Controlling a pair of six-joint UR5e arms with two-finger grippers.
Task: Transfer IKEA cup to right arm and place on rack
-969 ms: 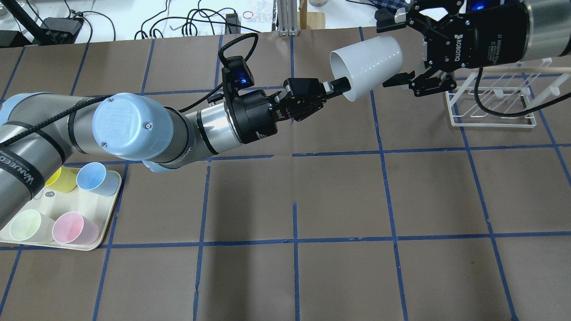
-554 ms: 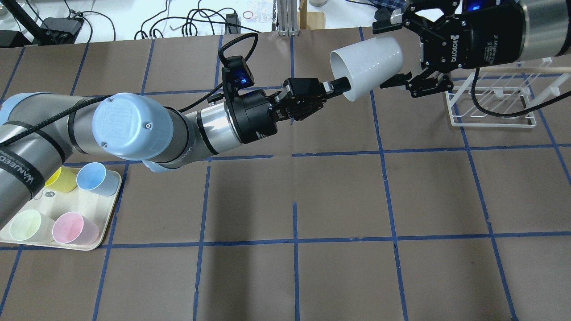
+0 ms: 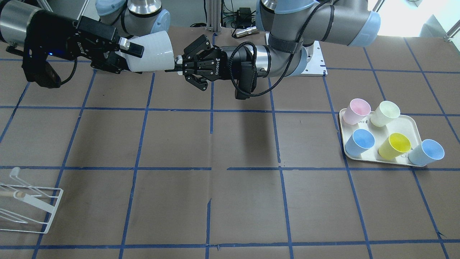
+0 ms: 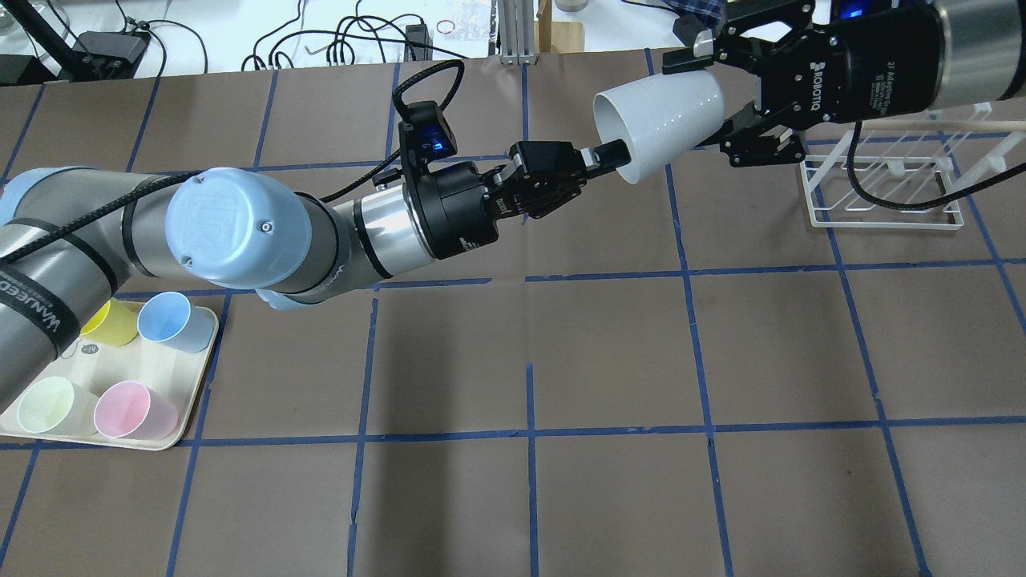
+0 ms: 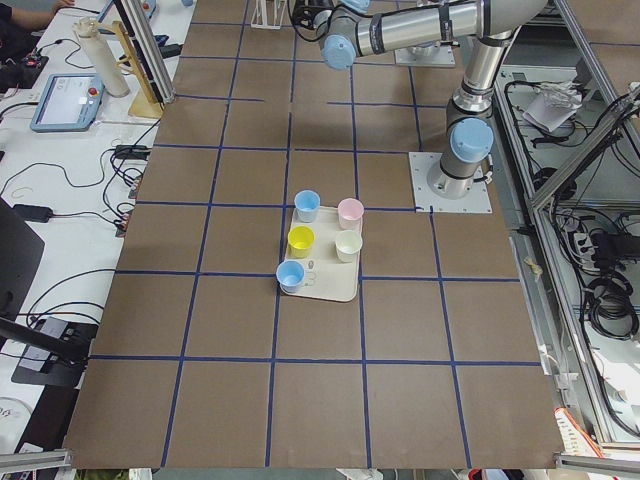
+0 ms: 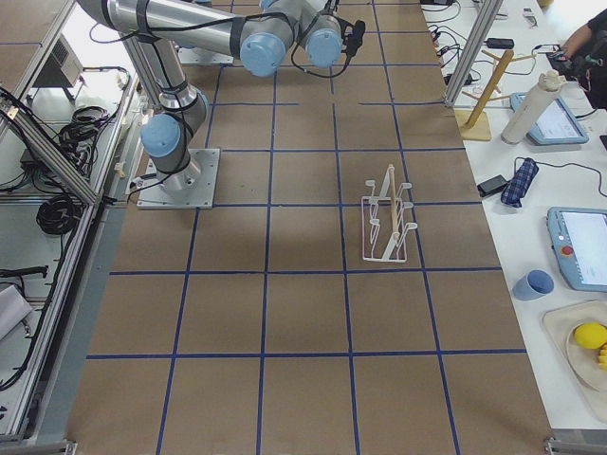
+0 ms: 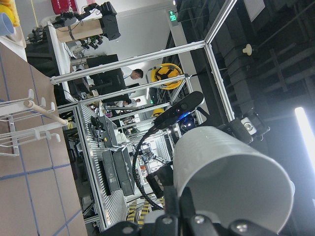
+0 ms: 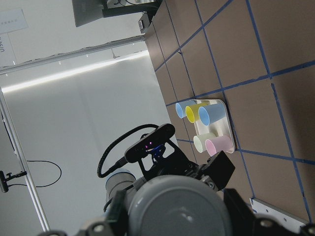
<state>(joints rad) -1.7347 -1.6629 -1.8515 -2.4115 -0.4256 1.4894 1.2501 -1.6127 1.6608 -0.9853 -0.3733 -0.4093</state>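
- At the lower left of the overhead view, a cream rectangular plastic tray (image 4: 152,365) lies on the brown paper-covered tabletop (image 4: 609,353). It carries pastel tumblers and sits well apart from the exchange.
- The silver-grey jointed left arm (image 4: 240,228) reaches from the left edge toward the upper middle. Its black two-finger left tool (image 4: 611,152) is pinched narrow on the rim of the small pale grey plastic IKEA cup (image 4: 657,112), with one finger inside the mouth and one against the outer wall.
- The cup is in the air at the upper middle of the frame, clear of the tabletop and lying on its side. Its long axis runs roughly left to right. The open mouth faces lower left toward the left tool, and the closed base points right.
- The black two-finger right tool (image 4: 696,94) comes in from the upper right on the silver-grey right arm (image 4: 962,48), in line with that axis. It straddles the base end, with one finger along the upper wall and one along the lower. The fingers are drawn in to the cup's width and appear to touch both sides, though how firmly they grip cannot be seen.
- With a tool at each end, the hand-over looks ready for the left tool to let go. It should probably back out along the axis, toward the lower left, so the inner finger clears the mouth.
- At the far right, the low white wire-frame rack (image 4: 886,215) with its light wooden rod (image 4: 946,126) stands on the tabletop, well below and away from the right tool. The right arm is by far the nearer arm to it.
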